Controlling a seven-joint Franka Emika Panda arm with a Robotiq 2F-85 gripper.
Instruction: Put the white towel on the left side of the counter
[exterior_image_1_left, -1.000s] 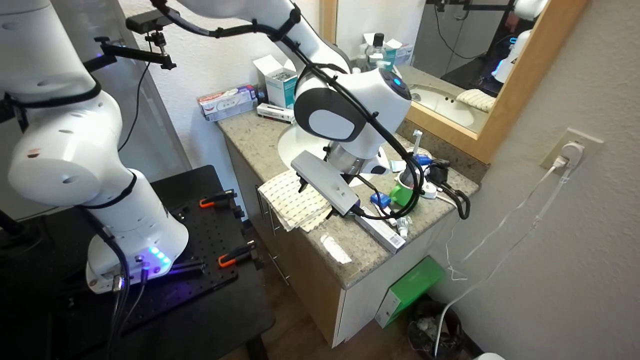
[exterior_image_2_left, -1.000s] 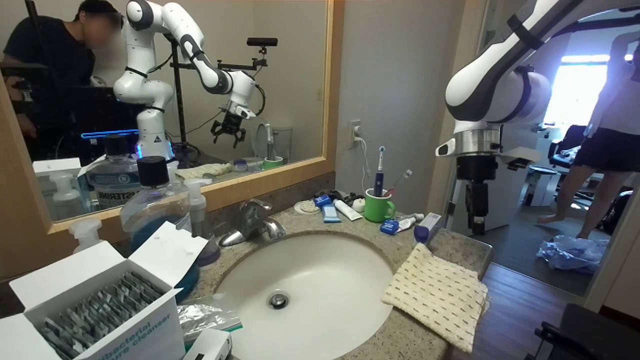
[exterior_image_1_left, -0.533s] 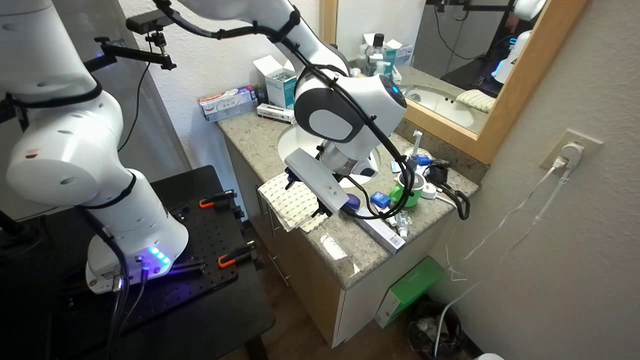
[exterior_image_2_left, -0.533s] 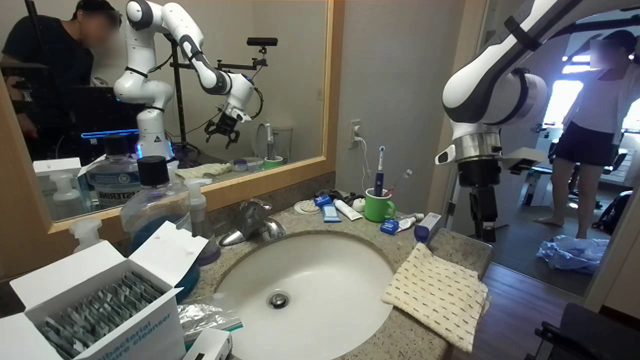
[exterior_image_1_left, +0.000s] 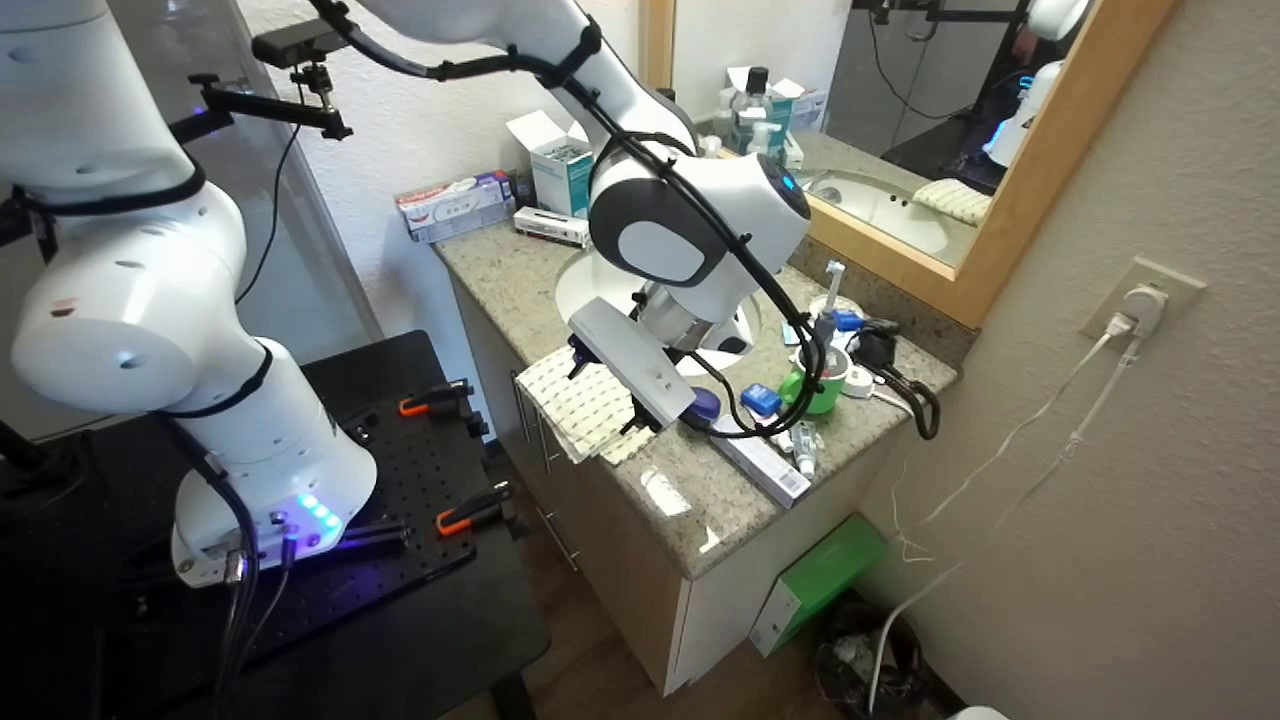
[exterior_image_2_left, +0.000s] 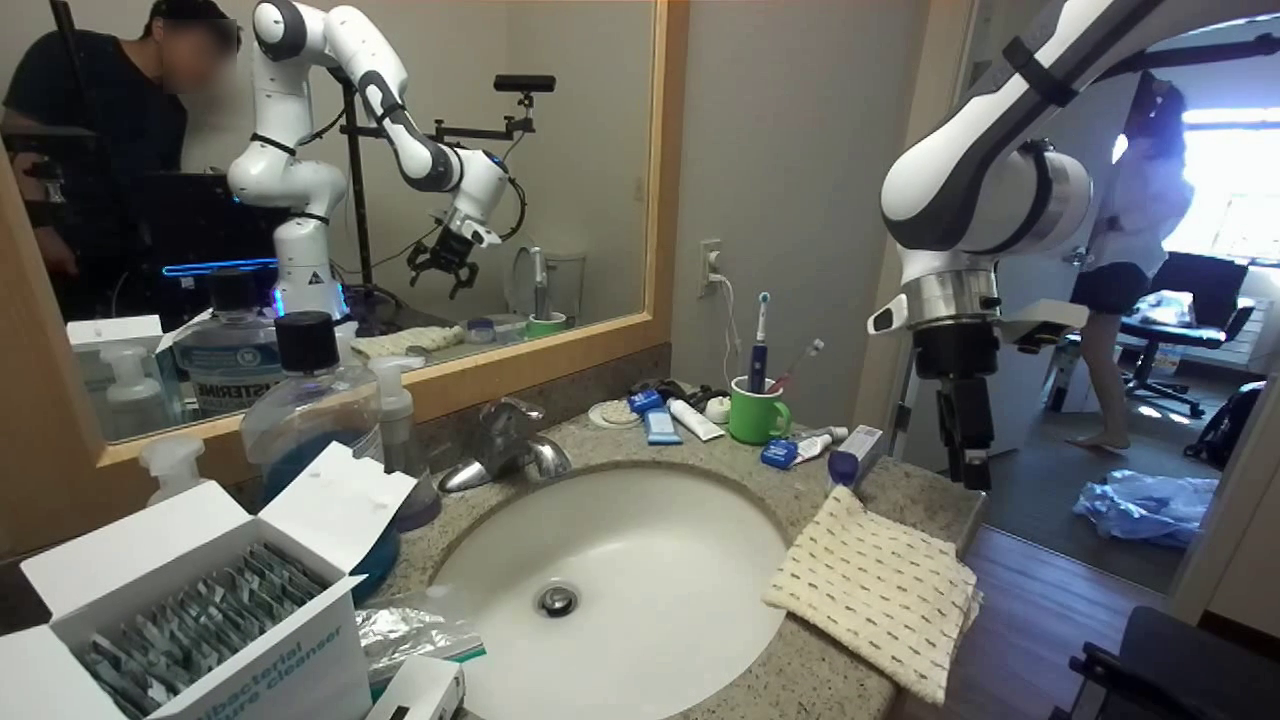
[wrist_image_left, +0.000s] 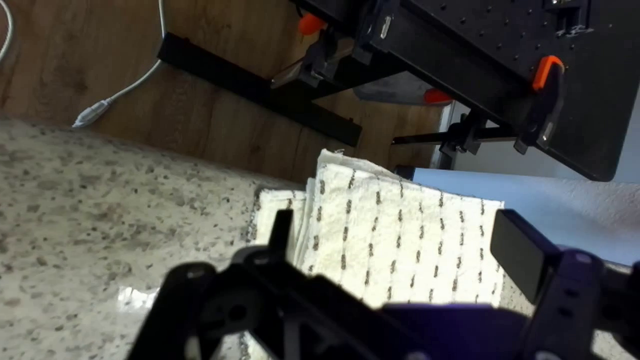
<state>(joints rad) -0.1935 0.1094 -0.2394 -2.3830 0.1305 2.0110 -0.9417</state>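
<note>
The white towel (exterior_image_2_left: 875, 590) is cream-white with rows of dark dashes. It lies folded on the speckled counter (exterior_image_2_left: 920, 500) beside the sink, partly hanging over the front edge. In an exterior view the arm partly covers the towel (exterior_image_1_left: 565, 400) on the counter (exterior_image_1_left: 730, 525). My gripper (exterior_image_1_left: 608, 395) is above the towel, tilted, pointing down. In an exterior view the gripper (exterior_image_2_left: 970, 475) is higher than the towel, apart from it. In the wrist view the gripper (wrist_image_left: 397, 237) has its fingers wide apart with nothing between them; the towel (wrist_image_left: 415, 210) and counter (wrist_image_left: 100, 210) lie beyond.
The sink (exterior_image_2_left: 640, 540) is next to the towel. A green mug (exterior_image_2_left: 757, 412) with toothbrushes, a blue floss box (exterior_image_2_left: 779, 454) and a long thin carton (exterior_image_1_left: 765, 465) stand nearby. An open white box (exterior_image_2_left: 200, 600) is across the sink. The mirror (exterior_image_2_left: 580, 180) backs the counter.
My gripper has shifted slightly toward the counter's front edge and tilted more, mostly in the earlier half second. It has barely moved since. The towel has not moved. A person in the background has moved.
</note>
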